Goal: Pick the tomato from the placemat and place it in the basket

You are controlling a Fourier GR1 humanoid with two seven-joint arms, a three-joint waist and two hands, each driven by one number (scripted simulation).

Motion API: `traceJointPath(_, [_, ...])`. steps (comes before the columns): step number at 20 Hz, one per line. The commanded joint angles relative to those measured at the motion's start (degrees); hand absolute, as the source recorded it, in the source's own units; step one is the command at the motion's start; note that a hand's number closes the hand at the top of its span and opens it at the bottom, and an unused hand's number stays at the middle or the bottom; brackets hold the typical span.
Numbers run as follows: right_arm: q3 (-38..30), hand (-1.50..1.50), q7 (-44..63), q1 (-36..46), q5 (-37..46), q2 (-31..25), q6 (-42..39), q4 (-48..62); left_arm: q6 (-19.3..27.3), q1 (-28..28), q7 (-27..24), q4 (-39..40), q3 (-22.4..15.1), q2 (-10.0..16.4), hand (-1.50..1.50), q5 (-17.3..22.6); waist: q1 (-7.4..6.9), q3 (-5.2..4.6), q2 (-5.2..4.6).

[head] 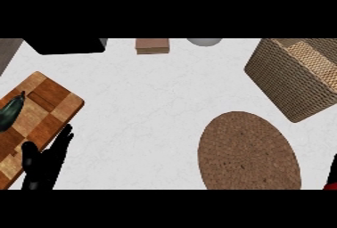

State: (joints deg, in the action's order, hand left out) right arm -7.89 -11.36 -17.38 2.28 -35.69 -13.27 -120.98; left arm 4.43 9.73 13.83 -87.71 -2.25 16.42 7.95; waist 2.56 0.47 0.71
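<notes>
Keep high from mat (pixel 248 151) to basket (pixel 296 78), lower inside the rim; cannot tell right hand (pixel 334 169) state, with left hand (pixel 41 165) spread.

- I see rough wicker on the tan square basket (pixel 293 78), two o'clock.
- Brown oval woven placemat (pixel 247 153), five o'clock: coarse, matt.
- Chequered wooden board (pixel 39 116), nine o'clock: smooth.

My left hand (pixel 41 162) sits at the lower left of the frame, black and open. Its fingers are straight and point up and a little to the right, with the thumb standing apart on the left side. Of my right hand (pixel 334 168) only a thin dark sliver shows low at the right edge.
</notes>
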Motion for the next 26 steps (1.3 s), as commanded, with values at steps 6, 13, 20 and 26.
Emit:
traceJointPath(6, [-23.58,1.5,21.45,12.97,-26.63,-13.62,-3.84,5.13,-0.34,-0.48,2.67,3.98,-1.89,-1.62,0.0,-0.89,-2.18,-0.67,-0.77])
traceJointPath(13, [-24.25,1.5,27.54,27.54,-31.77,-26.6,-6.17,24.86,-1.1,-1.69,3.11,3.83,-3.05,-2.04,0.0,-2.1,-4.53,-0.52,-1.21])
traceJointPath(20, [-14.77,1.5,23.39,37.87,-24.03,-28.95,-6.38,36.85,-1.8,-2.6,1.84,6.21,-2.08,-2.88,0.0,-1.91,-4.96,-0.51,-1.29])
traceJointPath(26, [-6.95,1.5,17.36,46.49,-17.77,-24.47,-5.64,47.34,-2.65,-1.17,-1.24,6.96,-2.78,-3.59,0.0,-2.94,-5.43,-0.51,-1.37])
